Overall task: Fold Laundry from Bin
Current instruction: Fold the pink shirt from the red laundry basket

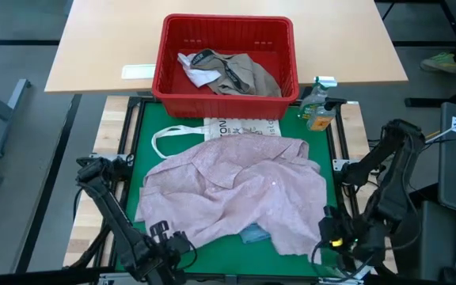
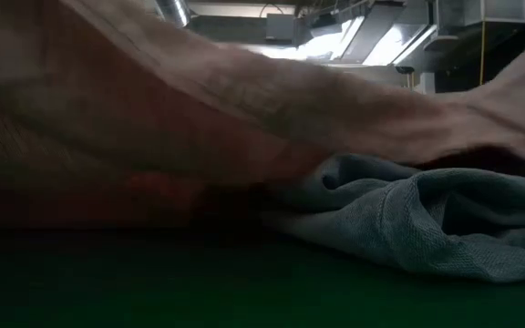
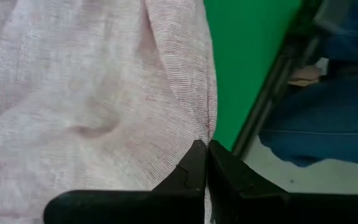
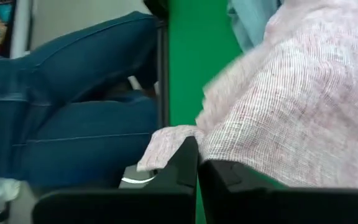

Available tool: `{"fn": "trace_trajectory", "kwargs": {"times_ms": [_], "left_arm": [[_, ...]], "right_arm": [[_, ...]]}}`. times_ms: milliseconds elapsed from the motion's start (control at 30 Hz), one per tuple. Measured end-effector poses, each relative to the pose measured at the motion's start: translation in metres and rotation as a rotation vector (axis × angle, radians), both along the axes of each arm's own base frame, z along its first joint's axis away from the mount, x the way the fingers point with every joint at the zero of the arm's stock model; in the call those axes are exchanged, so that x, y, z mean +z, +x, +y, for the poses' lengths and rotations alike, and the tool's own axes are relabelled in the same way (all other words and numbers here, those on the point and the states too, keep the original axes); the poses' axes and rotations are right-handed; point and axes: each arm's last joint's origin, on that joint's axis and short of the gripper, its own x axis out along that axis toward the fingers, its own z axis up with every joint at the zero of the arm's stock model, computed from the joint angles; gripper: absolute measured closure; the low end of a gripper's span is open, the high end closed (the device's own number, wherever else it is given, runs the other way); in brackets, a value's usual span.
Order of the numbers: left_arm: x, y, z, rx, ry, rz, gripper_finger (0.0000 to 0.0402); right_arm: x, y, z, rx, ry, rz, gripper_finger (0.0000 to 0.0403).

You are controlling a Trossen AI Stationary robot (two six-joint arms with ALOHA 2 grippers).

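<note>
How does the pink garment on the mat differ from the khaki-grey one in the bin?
The pink garment lies spread across the green mat; the khaki-grey garment sits bunched in the red bin. The pink one is pinched at its near edge by the left gripper and the right gripper; nothing touches the khaki-grey one. Both are rumpled, unfolded cloth.

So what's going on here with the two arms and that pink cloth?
The robot is folding laundry. A pale pink shirt lies spread and rumpled on the green mat. The left gripper is shut on its edge at the near left, and the right gripper is shut on its near right edge. More garments wait in the red bin behind.
</note>
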Motion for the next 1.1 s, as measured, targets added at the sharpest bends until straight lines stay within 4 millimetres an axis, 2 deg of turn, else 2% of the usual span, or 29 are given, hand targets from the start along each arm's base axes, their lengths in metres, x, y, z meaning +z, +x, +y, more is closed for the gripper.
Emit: {"fn": "trace_trajectory", "kwargs": {"times_ms": [133, 300, 433, 767, 1100], "left_arm": [[0.009, -0.008, -0.007, -0.007, -0.060, 0.036, 0.0401], [0.008, -0.021, -0.014, 0.058, -0.165, 0.181, 0.0401], [0.004, -0.026, -0.018, 0.152, -0.201, 0.215, 0.0401], [0.005, -0.011, -0.028, 0.212, -0.326, 0.059, 0.0401], [0.005, -0.003, -0.023, 0.266, -0.390, 0.135, 0.0401]], "right_arm": [[0.009, -0.007, -0.008, 0.045, 0.055, 0.061, 0.0399], [0.007, -0.017, -0.020, 0.034, 0.037, 0.217, 0.0401], [0.005, -0.021, -0.023, 0.030, 0.028, 0.305, 0.0399], [0.007, -0.023, -0.018, 0.079, 0.144, 0.448, 0.0399], [0.007, -0.026, -0.017, 0.086, 0.192, 0.557, 0.0398]]}}
